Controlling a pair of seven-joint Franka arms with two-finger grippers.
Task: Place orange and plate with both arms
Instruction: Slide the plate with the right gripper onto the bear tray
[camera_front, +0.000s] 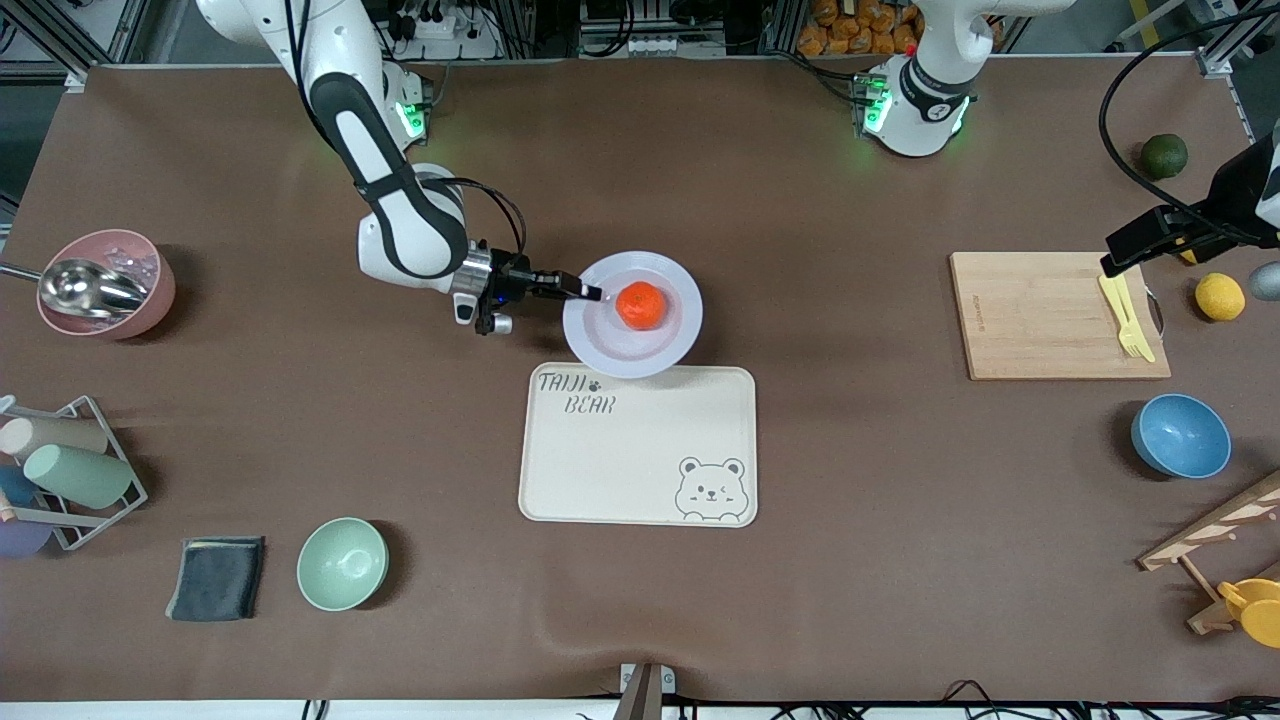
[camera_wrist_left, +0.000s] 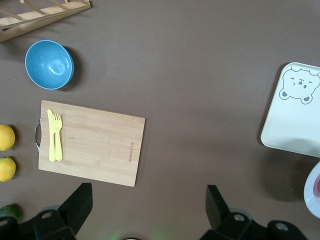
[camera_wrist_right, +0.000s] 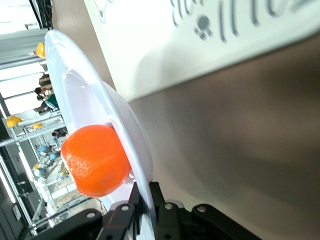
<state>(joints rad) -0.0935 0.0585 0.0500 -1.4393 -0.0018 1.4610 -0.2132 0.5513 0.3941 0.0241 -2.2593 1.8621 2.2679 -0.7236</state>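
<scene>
below the plate (camera_front: 632, 345) lies the bear tray (camera_front: 637, 445), the plate's rim clamped by the right gripper (camera_front: 590, 293) on a bent, sideways-reaching arm, the orange (camera_front: 640, 305) on it, while the left gripper (camera_wrist_left: 145, 200), fingers apart, waits over the cutting board (camera_front: 1050, 315).

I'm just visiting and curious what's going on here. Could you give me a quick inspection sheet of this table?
Surface: brown table.
Job's things: orange on plate, whose edge overlaps the bear tray.
Clutter: cutting board with yellow fork, lemon, bowls.
Grippers: right gripper shut on the plate's rim; left gripper open over the cutting board, waiting.
Cables: black cable at the left arm's end.
Surroundings: lab room with shelves and people.
</scene>
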